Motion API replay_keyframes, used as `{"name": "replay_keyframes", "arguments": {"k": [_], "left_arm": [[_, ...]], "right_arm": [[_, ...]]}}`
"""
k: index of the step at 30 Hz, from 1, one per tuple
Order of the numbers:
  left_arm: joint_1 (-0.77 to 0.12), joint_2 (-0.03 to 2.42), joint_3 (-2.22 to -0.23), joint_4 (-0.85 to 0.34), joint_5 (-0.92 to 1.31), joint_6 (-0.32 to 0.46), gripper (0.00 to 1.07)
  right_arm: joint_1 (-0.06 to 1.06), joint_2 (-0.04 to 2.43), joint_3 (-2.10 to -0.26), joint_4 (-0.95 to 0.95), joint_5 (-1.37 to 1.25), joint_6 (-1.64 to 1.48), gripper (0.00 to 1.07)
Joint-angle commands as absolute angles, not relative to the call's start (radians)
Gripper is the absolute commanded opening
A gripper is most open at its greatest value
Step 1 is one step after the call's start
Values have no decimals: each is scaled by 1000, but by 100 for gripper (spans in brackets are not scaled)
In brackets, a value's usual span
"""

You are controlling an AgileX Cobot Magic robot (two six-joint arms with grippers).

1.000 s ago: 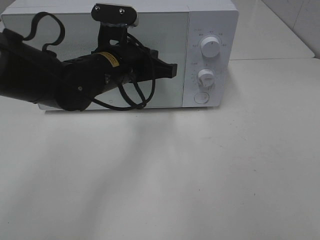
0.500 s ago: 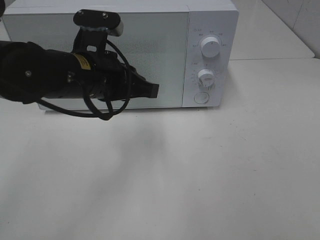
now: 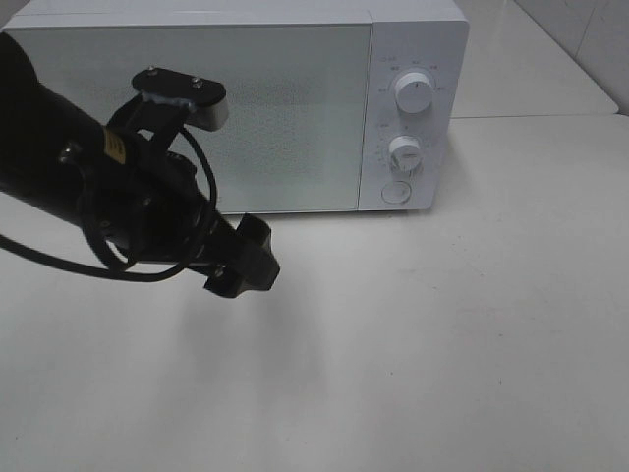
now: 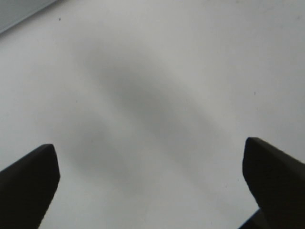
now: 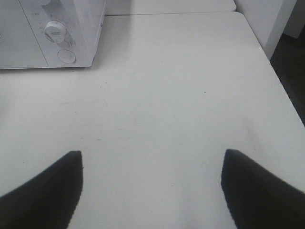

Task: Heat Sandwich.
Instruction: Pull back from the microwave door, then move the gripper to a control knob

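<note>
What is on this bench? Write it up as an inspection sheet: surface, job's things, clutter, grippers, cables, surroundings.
Surface: white table, bare where seen, with the arm's shadow on it.
Job's things: microwave at the back, door shut; sandwich not seen.
Clutter: nothing seen.
Grippers: left gripper open and empty, over the table in front of the microwave; right gripper open and empty, over the table, out of the high view.
Cables: black cable loops along the left arm, clear of the table.
Surroundings: second white table behind; dark floor past the table's edge.
</note>
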State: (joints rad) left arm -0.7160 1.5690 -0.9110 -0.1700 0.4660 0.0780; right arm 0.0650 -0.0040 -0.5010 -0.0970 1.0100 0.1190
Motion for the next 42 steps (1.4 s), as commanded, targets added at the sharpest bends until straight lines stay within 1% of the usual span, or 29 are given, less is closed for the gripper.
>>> {"name": "replay_keyframes", "arguments": {"k": [1, 3, 5, 7, 9, 10, 13, 16, 17, 18, 21, 22, 23, 26, 27, 28, 29, 31, 32, 33, 36, 37, 42], "left_arm": [[-718, 1540, -911, -142, 570, 41, 98], [-718, 1534, -911, -130, 597, 28, 98], [-718, 1515, -911, -86, 667, -27, 98], [-718, 1511, -911, -74, 686, -41, 98], [-718, 1488, -911, -43, 738, -85, 98], [-715, 1484, -911, -34, 753, -94, 98], [-696, 1472, -911, -38, 779, -98, 98], [-624, 1440, -911, -51, 827, -87, 98], [-624, 1440, -911, -51, 827, -87, 98], [-569, 1417, -911, -69, 856, -61, 98], [-478, 1380, -911, -88, 901, -17, 98], [-478, 1380, -911, -88, 901, -17, 98], [-419, 1354, -911, -96, 925, 0, 98], [-325, 1309, -911, -105, 960, 25, 98], [-261, 1276, -911, -105, 988, 32, 98], [-261, 1276, -911, -105, 988, 32, 98], [-236, 1263, -911, -104, 999, 34, 98], [-181, 1236, -911, -104, 1027, 39, 98], [-126, 1207, -911, -104, 1057, 52, 98], [-126, 1207, -911, -104, 1057, 52, 98], [-54, 1166, -909, -105, 1096, 66, 98], [-12, 1135, -909, -105, 1115, 66, 98], [23, 1061, -895, -105, 1140, 66, 98]], "right_arm": [[63, -31, -502, -96, 996, 128, 75], [63, -31, -502, -96, 996, 128, 75], [63, -31, -502, -96, 996, 128, 75], [63, -31, -502, -96, 996, 128, 75], [63, -31, -502, -96, 996, 128, 75], [63, -31, -502, -96, 996, 128, 75], [63, -31, -502, -96, 996, 128, 75], [63, -31, -502, -96, 996, 128, 75], [63, -31, -502, -96, 996, 128, 75], [63, -31, -502, -96, 996, 128, 75], [63, -31, -502, -96, 996, 128, 75], [63, -31, -502, -96, 996, 128, 75], [63, -31, -502, -96, 996, 128, 75], [63, -31, -502, -96, 996, 128, 75], [63, -31, -502, -96, 996, 128, 75], [63, -31, -502, -96, 996, 128, 75], [63, -31, -502, -96, 996, 128, 75], [63, -31, -502, -96, 996, 128, 75], [63, -31, -502, -96, 996, 128, 75], [63, -31, -502, -96, 996, 128, 75], [63, -31, -502, -96, 996, 128, 75], [63, -31, -502, -96, 996, 128, 75], [63, -31, -502, -96, 996, 128, 75]]}}
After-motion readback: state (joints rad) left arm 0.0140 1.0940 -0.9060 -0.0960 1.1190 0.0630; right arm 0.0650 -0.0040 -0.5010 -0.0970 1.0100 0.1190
